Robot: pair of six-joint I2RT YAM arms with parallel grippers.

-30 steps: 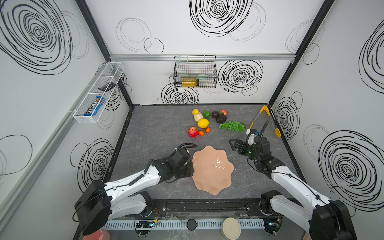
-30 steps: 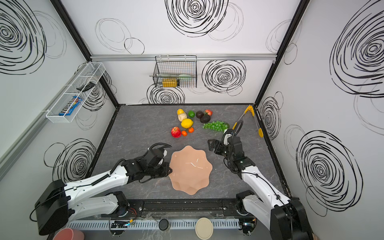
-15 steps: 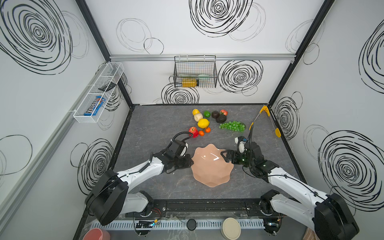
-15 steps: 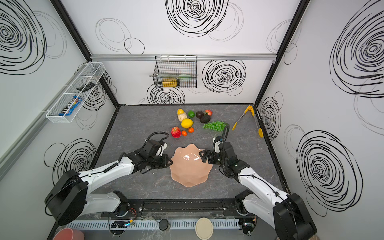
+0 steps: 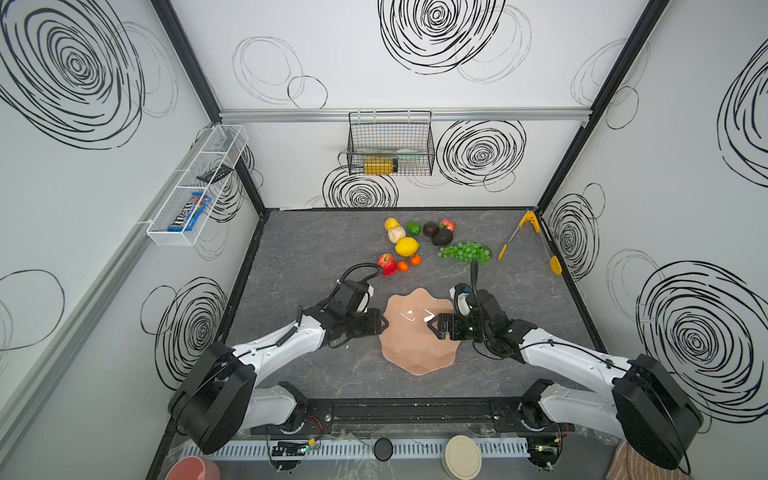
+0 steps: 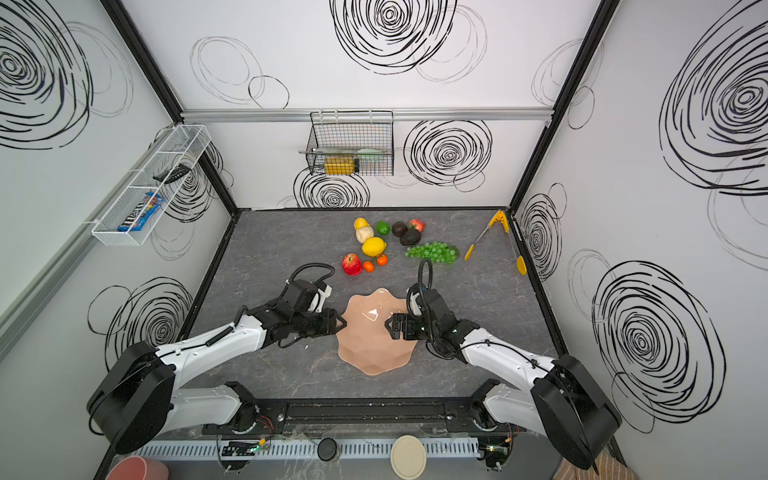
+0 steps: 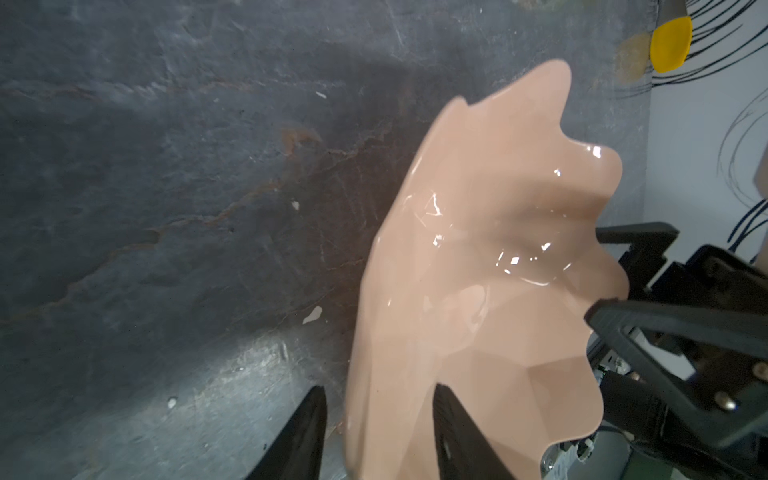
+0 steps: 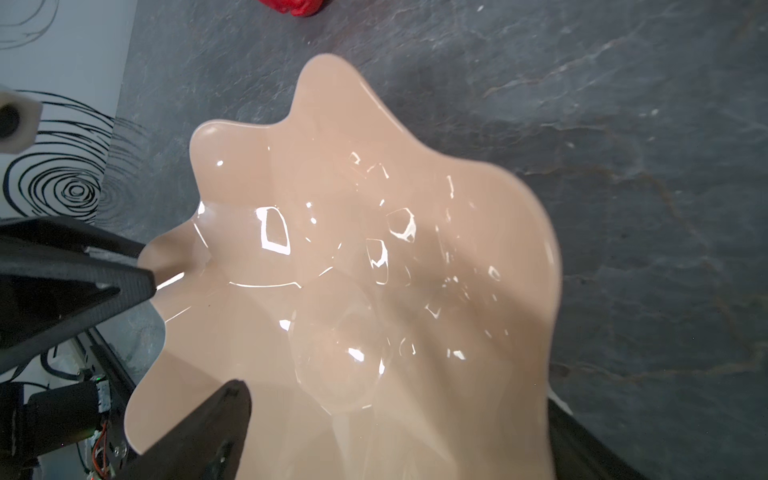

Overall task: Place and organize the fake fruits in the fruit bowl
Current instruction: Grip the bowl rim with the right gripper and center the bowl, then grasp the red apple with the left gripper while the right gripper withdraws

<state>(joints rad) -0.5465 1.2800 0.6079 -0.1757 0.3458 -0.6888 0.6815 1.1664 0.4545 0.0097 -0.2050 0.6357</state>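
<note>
Fruit bowl point(image 5: 417, 340), peach-pink with a wavy rim, sits empty on the grey table point(image 5: 307, 249) in the near middle in both top views, between the two arms. In a top view the left gripper point(image 5: 383, 322) is at the bowl's left rim and the right gripper point(image 5: 432, 326) reaches over its right rim. The fake fruits lie well apart from the bowl on the far side: a red apple point(image 5: 387, 264) and two small oranges point(image 5: 408, 262) nearest it, then a lemon point(image 5: 407, 246), a pale pear point(image 5: 396, 233), a lime point(image 5: 413, 227), dark avocados point(image 5: 441, 237) and a green grape bunch point(image 5: 465, 252). Yellow-tipped tongs point(image 5: 517, 235) lie far right by the wall.

In a top view the bowl point(image 6: 374, 336) shows the same, with the grippers point(image 6: 340, 323) point(image 6: 388, 326) at its opposite rims.

The left wrist view shows the left gripper point(image 7: 376, 424) with its fingers straddling the bowl's rim point(image 7: 478, 291), parted with a gap to the rim on the outer side, so not clamping it.

The right wrist view shows the right gripper point(image 8: 399, 415) spread wide, one finger point(image 8: 208, 428) over the bowl's inside point(image 8: 374, 270), gripping nothing.
</note>
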